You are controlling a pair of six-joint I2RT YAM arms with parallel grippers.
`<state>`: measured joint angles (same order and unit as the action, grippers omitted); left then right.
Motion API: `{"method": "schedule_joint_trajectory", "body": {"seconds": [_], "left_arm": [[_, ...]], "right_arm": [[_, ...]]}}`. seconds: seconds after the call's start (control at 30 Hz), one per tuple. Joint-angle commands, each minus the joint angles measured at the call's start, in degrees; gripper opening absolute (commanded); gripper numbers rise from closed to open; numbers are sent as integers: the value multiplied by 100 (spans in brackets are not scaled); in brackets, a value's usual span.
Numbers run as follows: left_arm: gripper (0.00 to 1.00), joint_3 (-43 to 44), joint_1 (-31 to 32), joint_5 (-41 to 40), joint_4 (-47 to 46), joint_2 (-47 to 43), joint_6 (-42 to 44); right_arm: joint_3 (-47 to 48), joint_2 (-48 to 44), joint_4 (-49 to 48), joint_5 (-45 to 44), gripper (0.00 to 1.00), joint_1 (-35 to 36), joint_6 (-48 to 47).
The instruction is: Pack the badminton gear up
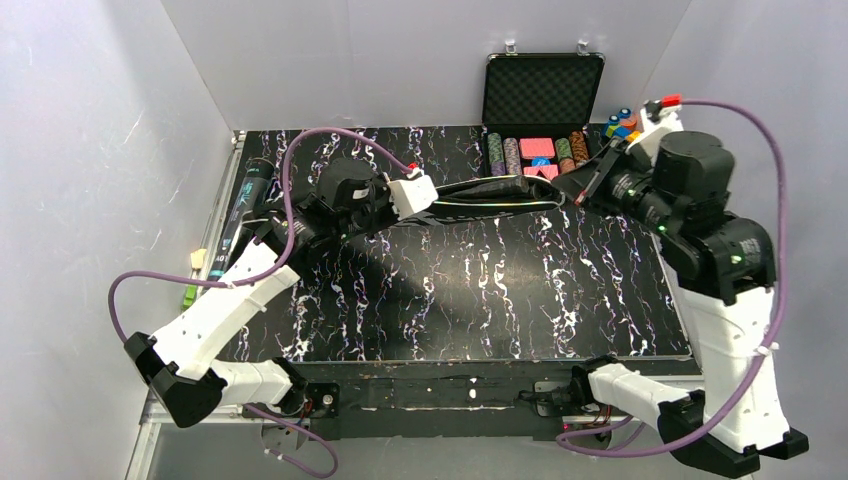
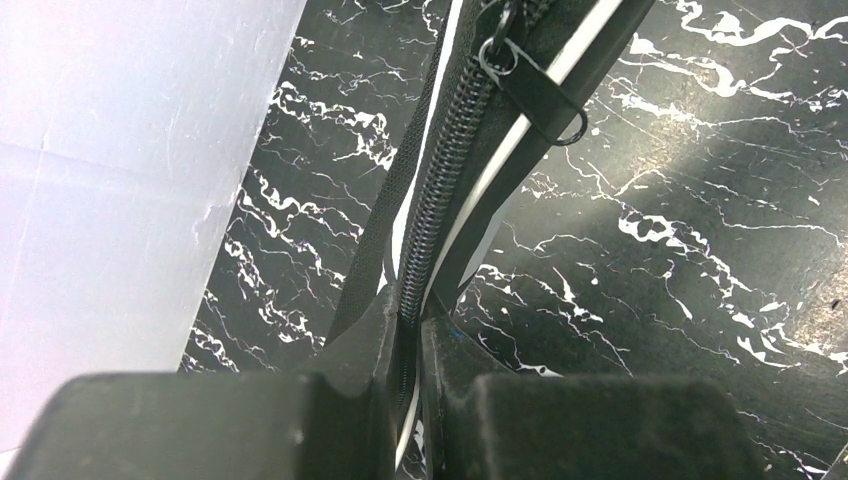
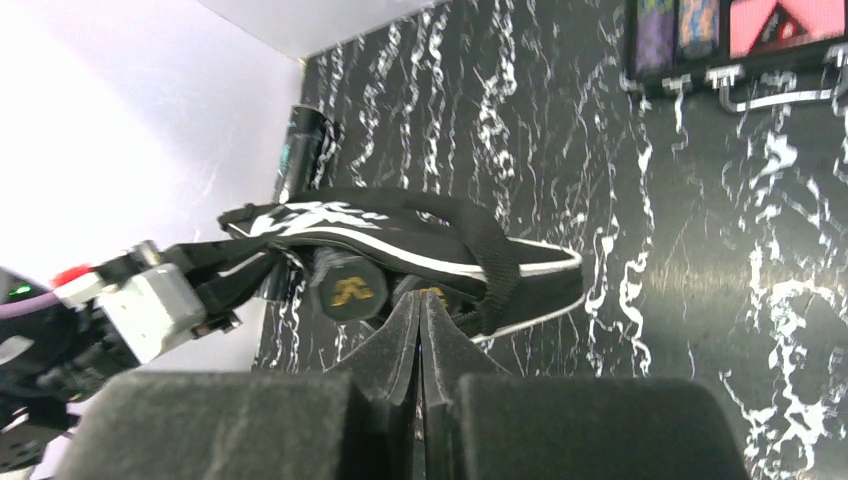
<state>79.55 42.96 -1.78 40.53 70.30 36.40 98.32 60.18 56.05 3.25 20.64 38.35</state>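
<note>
Racket bag (image 1: 500, 192), long and black with white trim, stretches across the back half of the dark marbled surface (image 1: 450, 290), spanning the gap between the two arms. The left tool (image 2: 405, 325) is clamped narrow on the bag's zipped edge: the zip (image 2: 440, 190) runs straight into the pinch of its fingers, and the zip pull (image 2: 535, 95) hangs farther along, away from the grip. The right tool (image 3: 420, 310) has its fingers pressed together at the opposite, open end of the racket bag, gripping the lower lip of the opening. Just beyond its fingertips the round butt of a racket handle (image 3: 347, 288), marked with a gold logo, shows in that opening; a second butt beside it is mostly hidden behind the fingers. A black strap (image 3: 490, 255) loops over the bag near this end.

The black tube (image 1: 248, 205) lies along the left edge of the surface, close to the white wall (image 2: 120, 180) and behind the left arm, well apart from the bag's open end. At the back, a black case (image 1: 543, 88) stands with its lid up, rows of poker chips (image 1: 510, 155) in its tray. It sits just behind the bag's right end and near the right wrist. A few small coloured blocks (image 1: 620, 125) are bunched to the right of the case, partly covered by the right arm's wrist. The front half of the surface carries only the arms' shadows.
</note>
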Motion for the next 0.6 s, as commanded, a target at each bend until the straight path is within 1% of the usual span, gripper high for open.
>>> {"method": "schedule_joint_trajectory", "body": {"seconds": [0.0,0.07,0.13,0.27,0.33,0.43,0.57], "left_arm": [[0,234,33,178,-597,-339,-23],[0,244,29,178,-591,-333,-33],[0,267,31,178,-590,-324,-28],[0,277,28,178,-595,-315,-24],[0,273,33,178,-584,-300,-28],[0,269,28,178,-591,-315,-20],[0,272,28,178,-589,-304,-10]], "right_arm": [[1017,124,341,-62,11,-6,-340],[1145,229,310,234,16,-7,-262],[1063,261,132,525,16,-8,-151],[361,188,-538,1346,11,-1,194],[132,202,-725,1625,8,1,322],[-139,171,-930,1870,5,1,401],[-343,196,-875,1947,1,9,400]]}}
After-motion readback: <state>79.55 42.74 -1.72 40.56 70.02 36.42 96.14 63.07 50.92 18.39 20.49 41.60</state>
